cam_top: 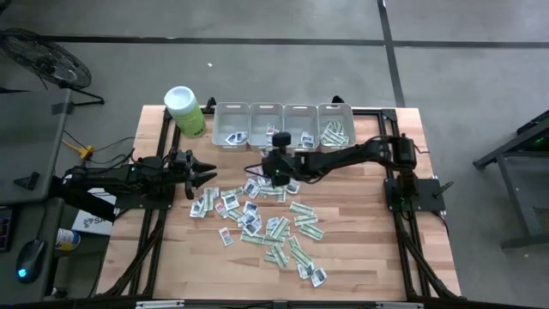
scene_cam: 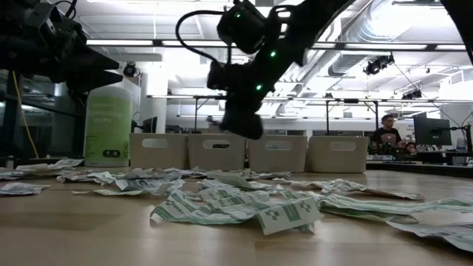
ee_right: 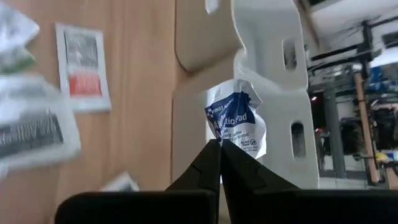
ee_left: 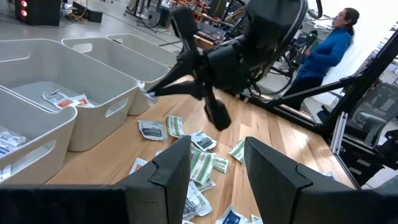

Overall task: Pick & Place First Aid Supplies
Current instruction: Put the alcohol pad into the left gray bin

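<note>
Wooden planks form the counter, with four grey bins lined along its far edge and a lime-green canister at their left end. Dozens of small paper packets, the first aid supplies, lie scattered across the middle of the counter, squarish white ones mixed with green-and-white strips; a few more sit inside the bins. The right gripper hangs above the pile's far side, near the bins, its fingers pressed together on a white packet with blue print, which dangles crumpled from the tips. The left gripper hovers over the counter's left side, just beside the pile, its fingers spread and holding nothing.
</note>
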Motion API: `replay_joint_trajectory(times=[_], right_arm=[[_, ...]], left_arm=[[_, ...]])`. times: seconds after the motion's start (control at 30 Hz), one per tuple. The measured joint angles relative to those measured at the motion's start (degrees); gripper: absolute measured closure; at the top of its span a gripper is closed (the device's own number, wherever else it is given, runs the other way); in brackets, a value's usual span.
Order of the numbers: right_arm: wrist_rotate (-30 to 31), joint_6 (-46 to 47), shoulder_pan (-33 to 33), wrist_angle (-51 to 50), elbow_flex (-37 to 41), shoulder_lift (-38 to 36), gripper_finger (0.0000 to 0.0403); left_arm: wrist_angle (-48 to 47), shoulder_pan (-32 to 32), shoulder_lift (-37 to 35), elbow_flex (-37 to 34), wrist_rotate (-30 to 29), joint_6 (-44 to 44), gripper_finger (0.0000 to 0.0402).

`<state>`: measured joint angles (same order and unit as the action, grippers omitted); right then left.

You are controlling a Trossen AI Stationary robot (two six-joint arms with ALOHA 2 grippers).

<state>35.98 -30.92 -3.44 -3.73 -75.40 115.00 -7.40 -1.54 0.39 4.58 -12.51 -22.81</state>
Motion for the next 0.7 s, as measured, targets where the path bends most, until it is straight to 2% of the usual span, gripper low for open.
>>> replay_joint_trajectory(times=[0.13, 0.27, 0.37, 0.57, 0.7], right_arm=[[-0.8, -0.9, 0.0, 6.3, -1.5, 2.6, 0.0403], [-3.1, 1.5, -0.6, 6.6, -7.6, 5.5, 0.0403], [-7.4, 3.4, -1.3, 6.2, -12.6, 8.1, 0.0403], [-13.2, 12.6, -3.5, 5.9, -21.5, 12.7, 0.0403], [-16.8, 19.3, -6.0, 5.6, -24.6, 13.7, 0.0403]], left_arm=[[0.0, 0.0, 0.0, 0.0, 0.0, 0.0, 0.0252], [0.0, 0.0, 0.0, 0.0, 0.0, 0.0, 0.0252], [0.0, 0.0, 0.0, 0.0, 0.0, 0.0, 0.0252], [0.0, 0.0, 0.0, 0.0, 0.0, 0.0, 0.0252], [0.0, 0.0, 0.0, 0.0, 0.0, 0.0, 0.0252]])
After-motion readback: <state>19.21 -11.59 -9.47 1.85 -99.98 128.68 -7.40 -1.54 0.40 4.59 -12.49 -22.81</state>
